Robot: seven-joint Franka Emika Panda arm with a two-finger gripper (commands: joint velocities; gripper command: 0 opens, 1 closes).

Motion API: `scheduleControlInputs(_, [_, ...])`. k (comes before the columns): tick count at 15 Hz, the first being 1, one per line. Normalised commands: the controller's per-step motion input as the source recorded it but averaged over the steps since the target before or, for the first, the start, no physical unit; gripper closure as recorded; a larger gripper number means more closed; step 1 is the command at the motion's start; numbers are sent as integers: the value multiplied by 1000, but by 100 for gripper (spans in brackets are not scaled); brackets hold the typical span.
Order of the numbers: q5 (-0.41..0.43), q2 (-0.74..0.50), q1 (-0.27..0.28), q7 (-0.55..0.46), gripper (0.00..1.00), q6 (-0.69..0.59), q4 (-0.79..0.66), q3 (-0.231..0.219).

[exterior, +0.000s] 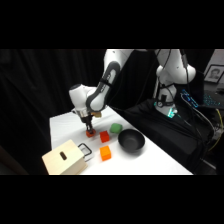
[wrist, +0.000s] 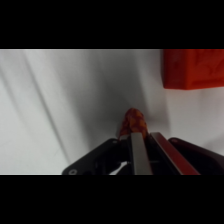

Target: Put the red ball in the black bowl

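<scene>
The red ball is small, round and red-orange. It lies on the white table, and only a part of it shows in the side view. In the wrist view its surface looks glossy and a little mottled. The black bowl is round, shallow and matte black, much wider than the ball. It stands upright with its opening up, and its inside looks dark. The ball lies well apart from the bowl, on the bowl's left in the side view.
</scene>
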Motion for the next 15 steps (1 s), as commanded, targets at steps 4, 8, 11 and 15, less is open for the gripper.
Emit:
scheduleControlInputs(4, [-73, -378, 69, 34, 96, -54, -243, -45])
scheduleControlInputs(8, [-156, -463, 124, 78, 96, -159, -311, -85])
scheduleControlInputs(11, [-172, -480, 138, 95, 96, -152, -365, -71])
scheduleControlInputs(15, [-181, -536, 154, 118, 96, -76, -457, -47])
